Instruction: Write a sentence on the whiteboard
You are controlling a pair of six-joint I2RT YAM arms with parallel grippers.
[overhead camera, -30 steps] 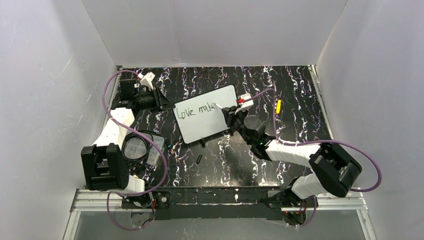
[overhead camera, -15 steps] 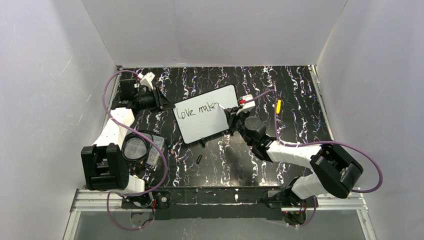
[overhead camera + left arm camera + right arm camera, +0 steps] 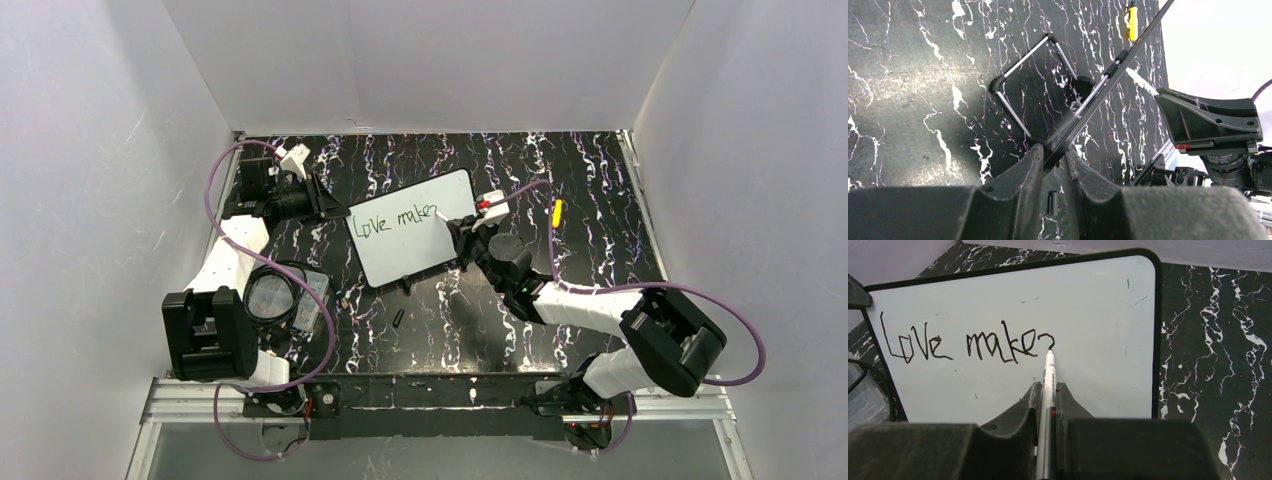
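A: Where is the whiteboard [image 3: 410,245]?
B: Propped mid-table [image 3: 600,170], its left edge clamped in the left gripper [image 3: 1054,151].
A: State of the right gripper [image 3: 1047,390]?
B: Closed on a pen [image 3: 1049,371]; the tip touches the board after "Love make".

- Top external: fixed, high above and behind the arm bases, looking down and forward over the whole black marbled table [image 3: 590,170]; far off, with the whiteboard [image 3: 420,250] small at mid-frame.
- Left wrist: right behind the left gripper [image 3: 1054,152], very near, looking along the board's rim edge-on toward the right arm.
- Right wrist: right behind the right gripper [image 3: 1048,386], close, facing the board's written face along the pen [image 3: 1049,370].
- Shared: all three views see the whiteboard and pen tip; top and left wrist also share the yellow object [image 3: 557,212] and the small black cap [image 3: 398,318].
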